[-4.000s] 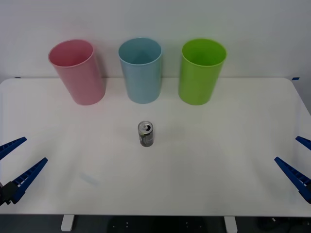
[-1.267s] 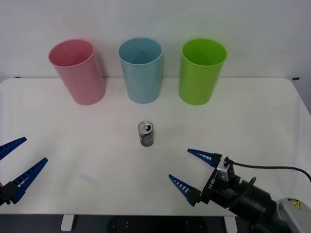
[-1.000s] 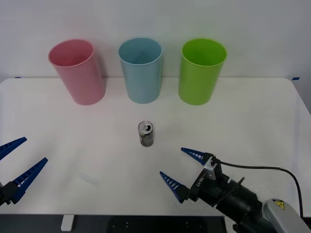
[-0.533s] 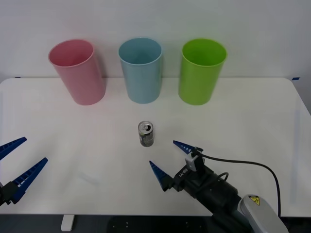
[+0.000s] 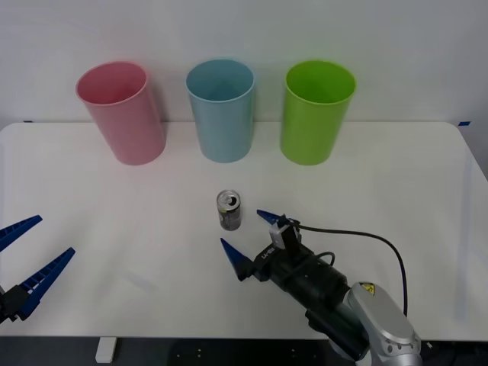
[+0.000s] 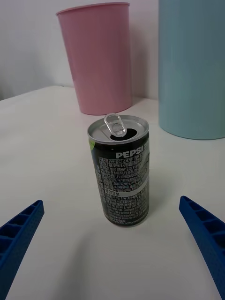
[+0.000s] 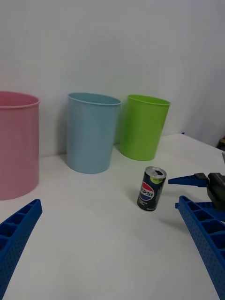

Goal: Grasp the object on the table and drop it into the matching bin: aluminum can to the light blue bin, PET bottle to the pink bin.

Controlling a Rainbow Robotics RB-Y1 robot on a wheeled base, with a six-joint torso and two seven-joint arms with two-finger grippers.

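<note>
The aluminum can (image 5: 229,210) stands upright near the middle of the white table (image 5: 396,183), its pull-tab top up; it also shows as the can (image 6: 120,173) and the can (image 7: 152,188). My right gripper (image 5: 249,241) is open just in front of the can and slightly to its right, fingers spread wide and short of touching it. The light blue bin (image 5: 221,110) stands at the back centre, the pink bin (image 5: 122,113) to its left. My left gripper (image 5: 27,259) is held open above the table's front left edge.
A lime green bin (image 5: 315,112) stands at the back, right of the light blue one. A black cable (image 5: 366,238) trails from the right wrist over the table. Open tabletop lies between the can and the bins.
My right arm came in from the right edge and moved left and forward across the table, bringing its open gripper up to the can. The can and left arm have stayed put.
</note>
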